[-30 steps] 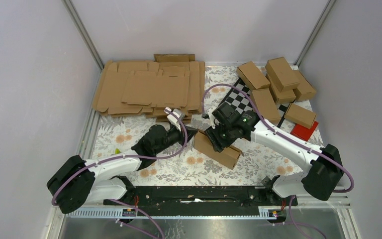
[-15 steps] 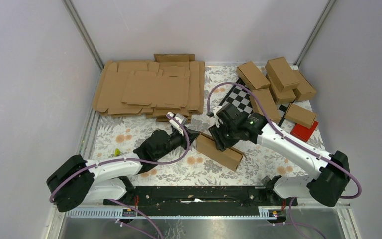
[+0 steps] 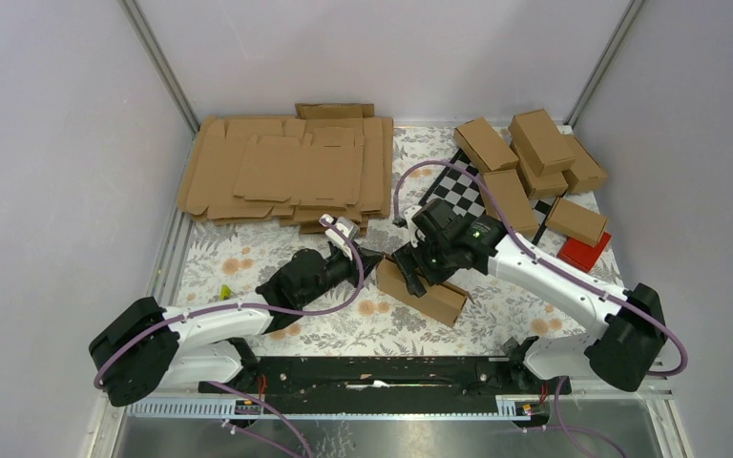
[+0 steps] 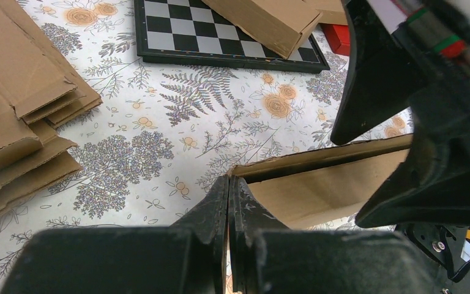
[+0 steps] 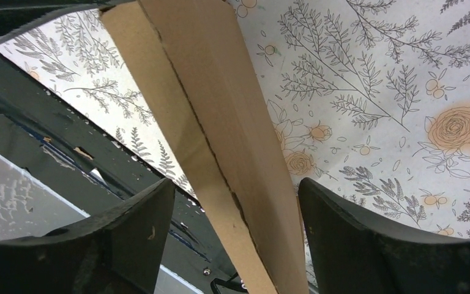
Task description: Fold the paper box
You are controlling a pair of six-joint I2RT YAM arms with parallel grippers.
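The paper box [image 3: 431,292] is a long brown carton lying at a slant on the floral cloth, right of centre. My left gripper [image 3: 374,260] is shut, its tips against the box's left end. In the left wrist view the shut fingertips [image 4: 229,184] meet the box's corner, and the box [image 4: 318,190] shows an open side. My right gripper [image 3: 418,272] is open, above the box's left part. In the right wrist view its gripper [image 5: 238,202] straddles the box [image 5: 220,122], with both fingers apart from the cardboard.
A pile of flat brown blanks [image 3: 286,172] lies at the back left. Several folded cartons [image 3: 534,157] sit at the back right over a checkerboard [image 3: 458,191], beside a red block [image 3: 584,252]. The black base rail [image 3: 372,372] runs along the near edge.
My left gripper has stayed at the box's left end. My right gripper has shifted a little over the box, and the box has nudged slightly.
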